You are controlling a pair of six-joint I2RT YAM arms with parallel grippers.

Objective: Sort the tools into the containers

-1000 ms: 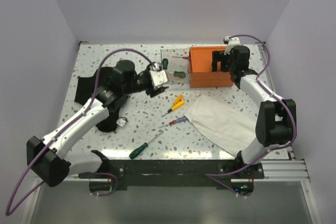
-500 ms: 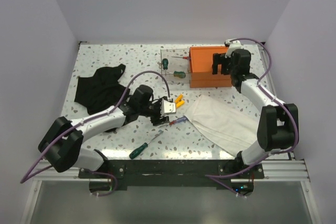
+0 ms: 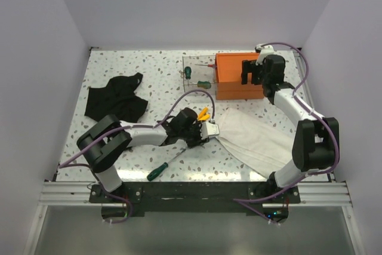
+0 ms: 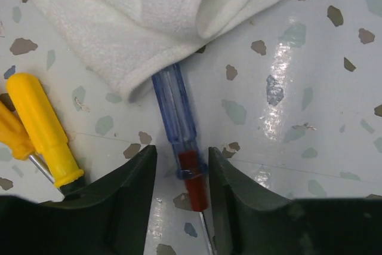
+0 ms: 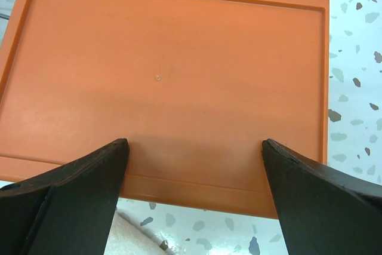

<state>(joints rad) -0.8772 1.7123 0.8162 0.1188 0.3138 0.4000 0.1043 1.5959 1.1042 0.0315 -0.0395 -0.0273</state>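
Note:
A screwdriver with a clear blue and red handle [image 4: 178,117] lies on the speckled table, its end tucked under a white towel [image 4: 149,22]. My left gripper [image 4: 182,171] is open and low over it, with one finger on each side of the red part of the handle; it also shows in the top view [image 3: 207,131]. Two yellow screwdrivers [image 4: 42,123] lie just left of it. The orange box [image 3: 239,82] stands at the back right. My right gripper [image 5: 194,165] hangs open over the box's top [image 5: 167,76] near its front edge.
A clear drawer [image 3: 197,64] pulled out to the left of the box holds green-handled tools [image 3: 204,84]. A green-handled screwdriver [image 3: 160,171] lies near the front edge. The white towel [image 3: 256,138] spreads at front right. Black fabric [image 3: 116,100] lies at left.
My left arm swung from the drawer area down and to the right, and its gripper now straddles the blue and red screwdriver. The right arm has barely moved.

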